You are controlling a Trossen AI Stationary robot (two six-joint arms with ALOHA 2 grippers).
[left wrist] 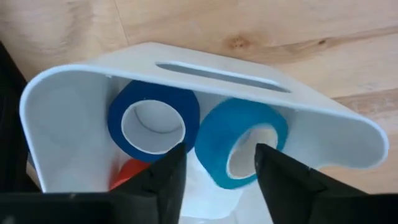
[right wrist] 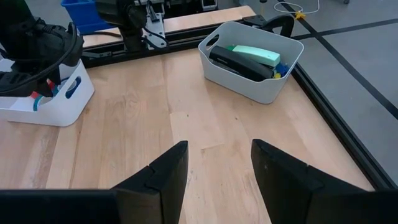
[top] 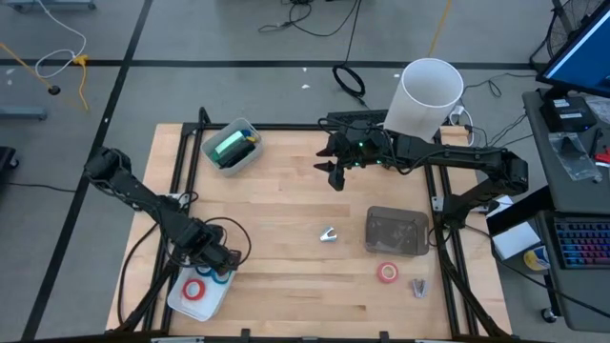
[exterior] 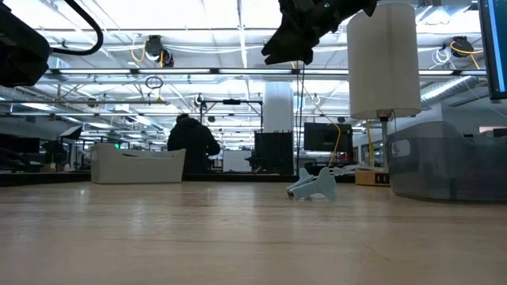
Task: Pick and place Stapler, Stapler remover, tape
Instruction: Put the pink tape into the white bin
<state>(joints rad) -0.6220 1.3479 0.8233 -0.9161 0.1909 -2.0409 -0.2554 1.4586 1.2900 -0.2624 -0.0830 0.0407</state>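
Left claw [top: 217, 264] — fingers [left wrist: 163, 177] spread, nothing held — hangs over the white bin [top: 181, 302] at the table's [top: 276, 276] near left corner. In the bin lie a dark blue tape roll [left wrist: 154, 121], a lighter blue tape roll [left wrist: 239, 140] touching it, and a red roll [top: 194, 290]. Right claw [top: 335, 174], open and empty, hovers well above the table's far middle. A second red tape roll [top: 387, 272] lies near the smoky lidded box [top: 396, 232]; the stapler remover [top: 328, 234] sits just left of that box. The stapler [right wrist: 239, 62] rests in the far white bin [right wrist: 264, 87].
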